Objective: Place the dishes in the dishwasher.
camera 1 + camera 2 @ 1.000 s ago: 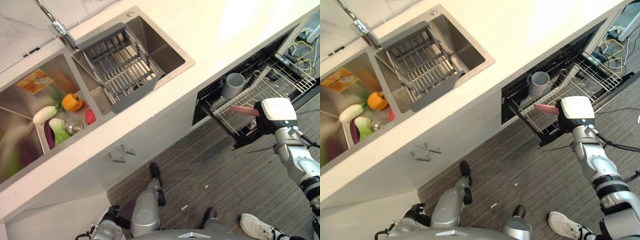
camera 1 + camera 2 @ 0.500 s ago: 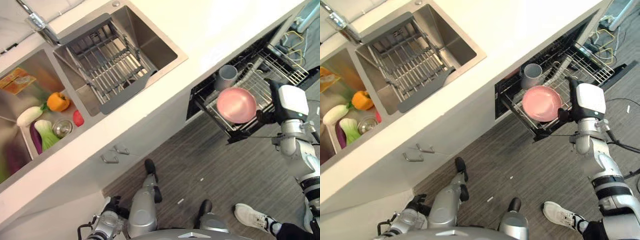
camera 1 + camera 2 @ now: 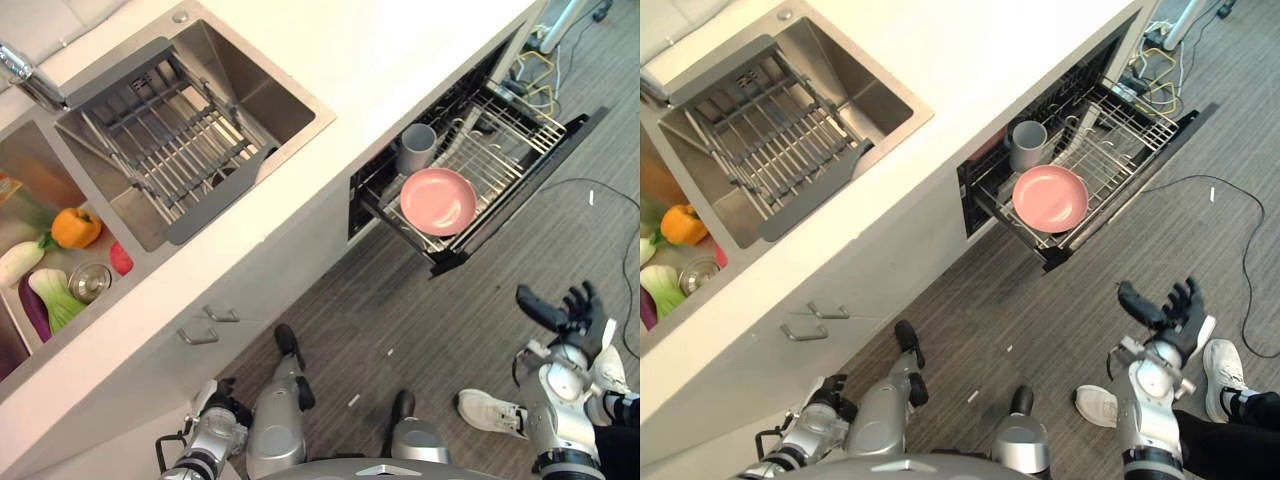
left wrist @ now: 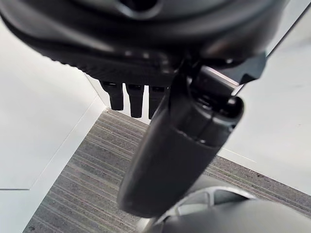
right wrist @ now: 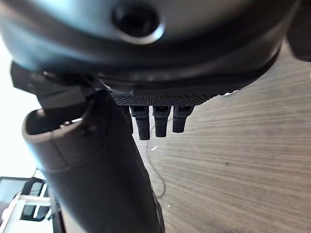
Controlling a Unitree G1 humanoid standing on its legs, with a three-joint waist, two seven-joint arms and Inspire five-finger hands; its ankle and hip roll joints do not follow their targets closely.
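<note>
Fingers: my right hand is spread wide and holds nothing; it hangs low over the wood-grain floor, well apart from the dishwasher. In its own wrist view the fingers stand straight beside the thumb.
Left hand: my left hand is down by the white cabinet front, fingers straight, idle and empty.
Just changed: half a second ago I had the pink plate over the rack in my right hand; now the plate is out of my grip and my arm has dropped away to my side.
Plate: the pink plate lies in the pulled-out lower rack of the dishwasher, near its front edge, just beside the grey cup.
Which way it points: eating face up. It is round, so I see no long axis; it looks nearly flat on the wires, not stood on edge between the tines.
Meaning for the task: I judge this dish placed. The drying rack in the sink shows no more dishes.
</note>
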